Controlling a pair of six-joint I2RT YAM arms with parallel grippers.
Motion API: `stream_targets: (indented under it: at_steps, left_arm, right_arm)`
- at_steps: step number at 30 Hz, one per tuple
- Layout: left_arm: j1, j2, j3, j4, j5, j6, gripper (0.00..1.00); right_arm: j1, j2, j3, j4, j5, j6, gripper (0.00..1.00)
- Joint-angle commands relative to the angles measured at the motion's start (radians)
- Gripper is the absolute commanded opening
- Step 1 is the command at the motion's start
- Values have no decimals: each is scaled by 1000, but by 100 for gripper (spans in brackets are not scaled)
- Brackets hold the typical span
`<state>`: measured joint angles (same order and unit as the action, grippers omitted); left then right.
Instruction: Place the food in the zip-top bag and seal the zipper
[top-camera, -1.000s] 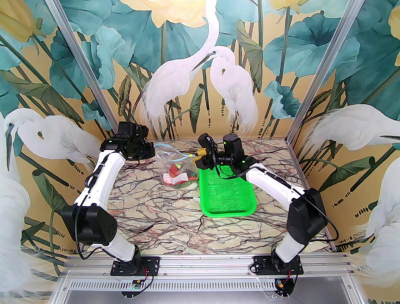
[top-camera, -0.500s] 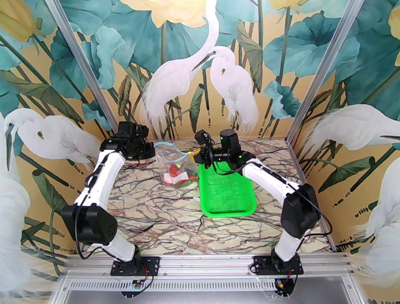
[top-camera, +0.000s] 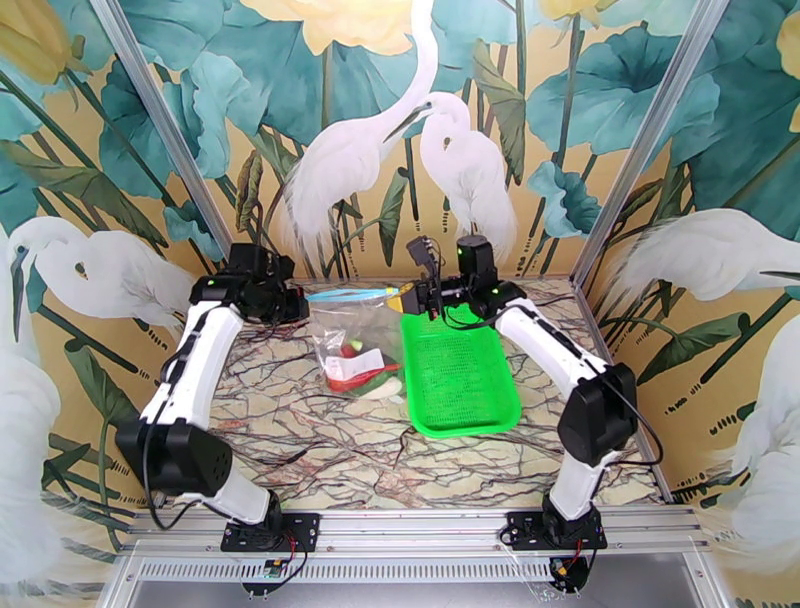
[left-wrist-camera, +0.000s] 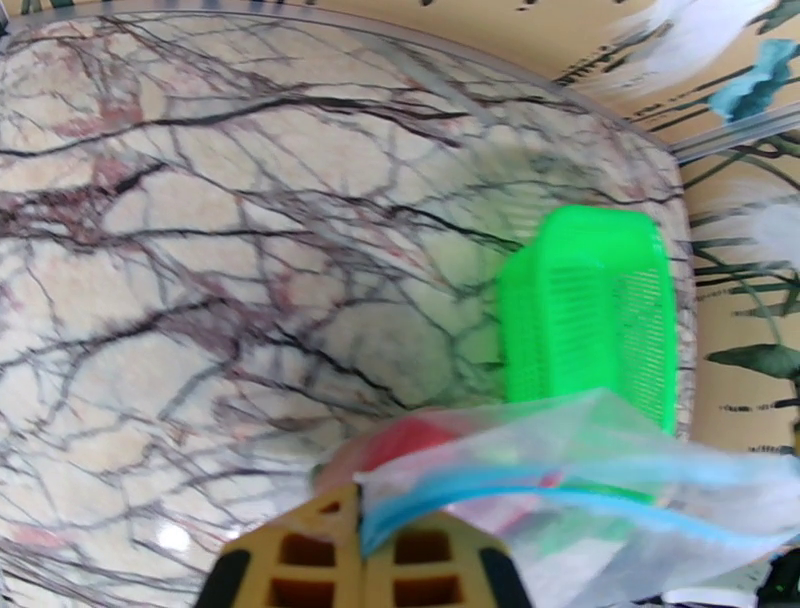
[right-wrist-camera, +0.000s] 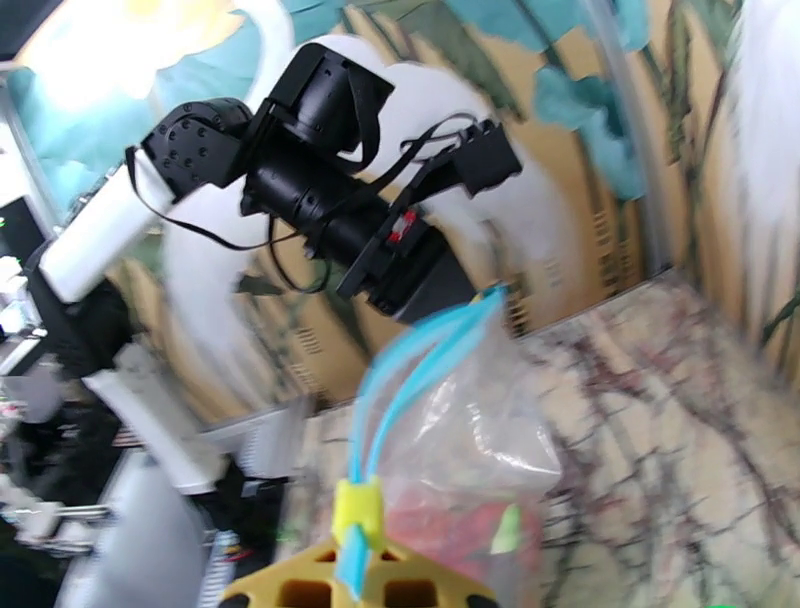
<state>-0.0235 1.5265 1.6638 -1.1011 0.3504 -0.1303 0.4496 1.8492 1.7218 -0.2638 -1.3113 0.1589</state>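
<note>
Clear, soft plastic is what I am looking at most: the transparent rectangular zip-top bag (top-camera: 352, 335) hangs stretched between my two hands at the far side of the marble-patterned desk (top-camera: 300, 440), just left of the green mesh plastic basket (top-camera: 460, 385). Its thin light blue zipper strip (top-camera: 350, 295) runs nearly level and taut along the top edge, from one hand to the other. My left hand (top-camera: 300, 302) has its yellow fingers (left-wrist-camera: 320, 560) pressed together on the left end of that strip, and in the left wrist view the blue edge comes straight out from between them. My right hand (top-camera: 410, 297) is clamped on the opposite end, at the far left corner of the basket. In the right wrist view the strip shows as two pale blue strands that leave my fingers together, bow slightly apart, and meet again near the black left arm (right-wrist-camera: 330, 200). A small yellow-green block (right-wrist-camera: 358, 508) sits on the strip right at the fingertips; what it is I cannot tell. The bag's walls are crinkled and glossy, sagging below the strip. The small toy food (top-camera: 360, 375) is bunched in the bottom of the bag, low over the desk: I can make out red, white and green pieces through the plastic, but not each vegetable. Whether the bag's bottom touches the desk I cannot tell.
</note>
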Motion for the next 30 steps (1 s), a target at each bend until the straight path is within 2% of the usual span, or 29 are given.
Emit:
stream_targets:
  at_steps: [1, 3, 5, 7, 9, 11, 13, 16, 18, 20, 21, 27, 30]
  left_arm:
    - [5, -72, -61, -44, 57, -43, 0]
    - [5, -98, -88, -49, 19, -43, 0]
    - [6, -106, -95, -77, -24, -35, 0]
    - [9, -98, -80, -117, -73, -22, 0]
    - [16, -87, -72, -141, -94, -15, 0]
    - [23, -82, -67, -153, -108, -14, 0]
    - [28, -82, -56, -168, -128, -14, 0]
    - [45, -89, -43, -193, -157, -13, 10]
    - [55, -94, -37, -204, -154, -13, 22]
    - [59, -97, -15, -205, -140, -13, 24]
    - [59, -101, 4, -200, -129, -16, 28]
    - [52, -138, 173, -63, 34, -18, 34]
    - [1, -114, 236, -9, 114, 22, 36]
  right_arm:
    - [-10, 60, 91, -191, -199, -34, 0]
    - [-16, 101, 149, -398, -231, -175, 0]
    - [-24, 137, 198, -576, -210, -322, 0]
    - [-23, 162, 244, -733, -128, -444, 0]
    - [-19, 173, 262, -800, -65, -497, 0]
    - [-15, 166, 246, -795, -1, -502, 0]
    - [-14, 134, 188, -704, 78, -443, 0]
    - [-20, 85, 87, -549, 104, -369, 0]
    - [-19, 80, 74, -525, 99, -363, 0]
    - [-17, 81, 78, -531, 101, -368, 0]
    - [-17, 79, 77, -532, 102, -369, 0]
    - [-17, 76, 101, -574, 95, -405, 0]
    - [-12, 78, 128, -608, 70, -426, 0]
